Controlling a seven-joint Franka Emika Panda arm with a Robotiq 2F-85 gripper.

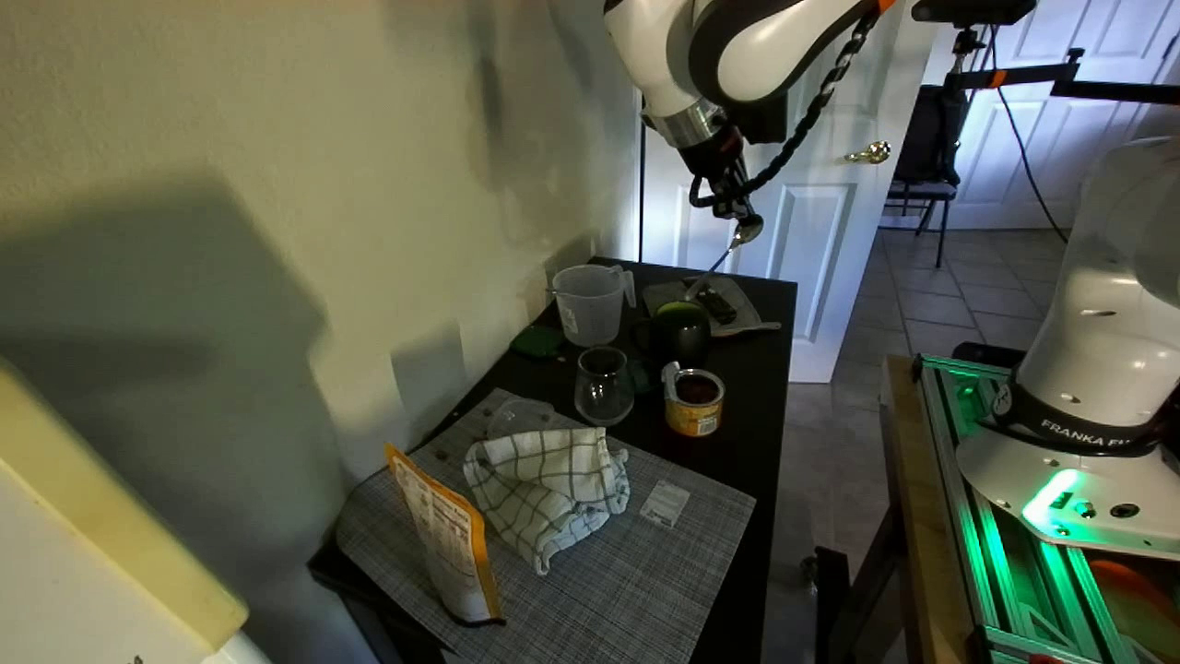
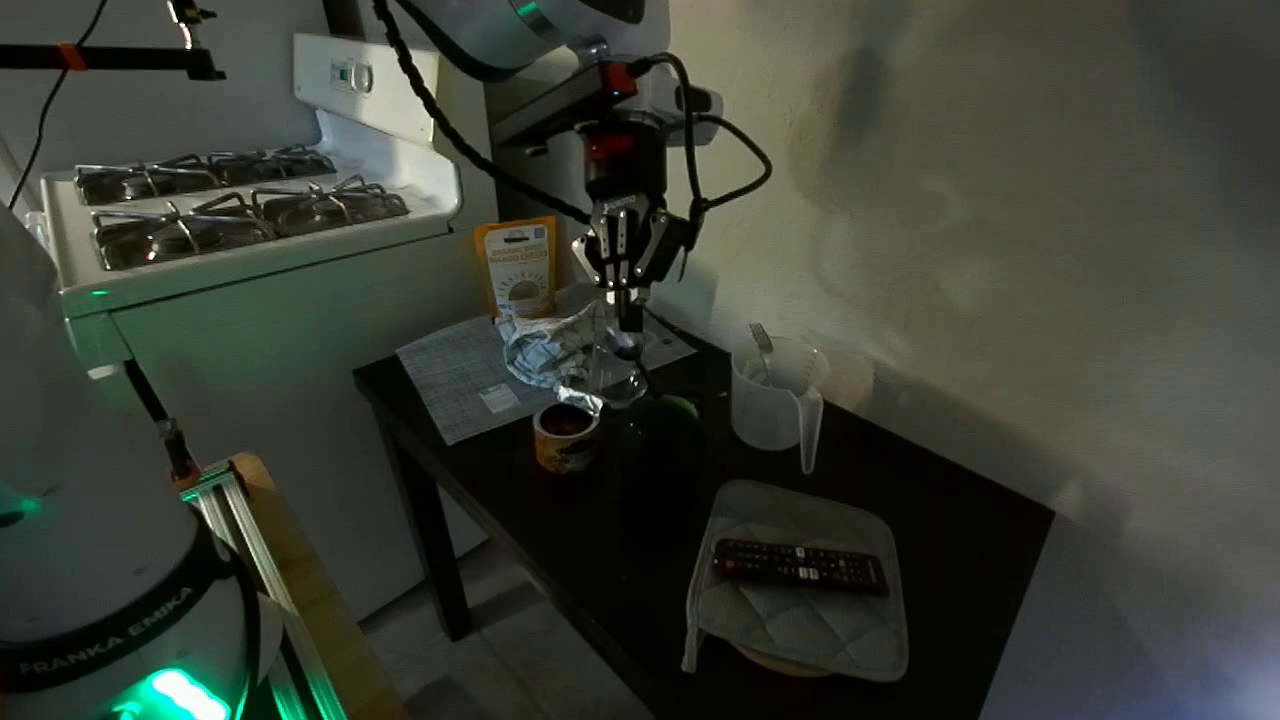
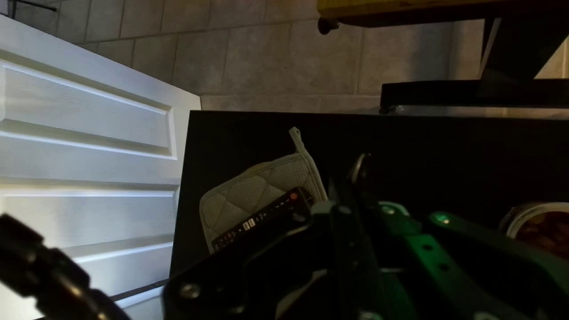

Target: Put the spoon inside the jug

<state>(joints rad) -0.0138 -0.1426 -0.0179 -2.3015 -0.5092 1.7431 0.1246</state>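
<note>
The greyish translucent jug (image 1: 590,304) stands on the dark table near the wall. In an exterior view the jug (image 2: 775,400) has a fork (image 2: 762,345) leaning inside it and its handle towards the camera. My gripper (image 1: 737,212), also seen in an exterior view (image 2: 628,312), is shut on the metal spoon (image 1: 748,230) near its bowl. The spoon (image 2: 628,346) slants with its handle down over the short dark cup (image 1: 680,337); I cannot tell if the handle tip is inside the cup. In the wrist view the gripper (image 3: 351,195) is dark and only the spoon's edge (image 3: 358,168) shows.
A glass (image 1: 604,397) and an open can (image 1: 693,406) stand beside the cup. A pot holder (image 2: 800,640) with a remote (image 2: 800,566) lies on the table. A towel (image 1: 548,498) and an upright bag (image 1: 447,535) are on a placemat. The wall runs behind the jug.
</note>
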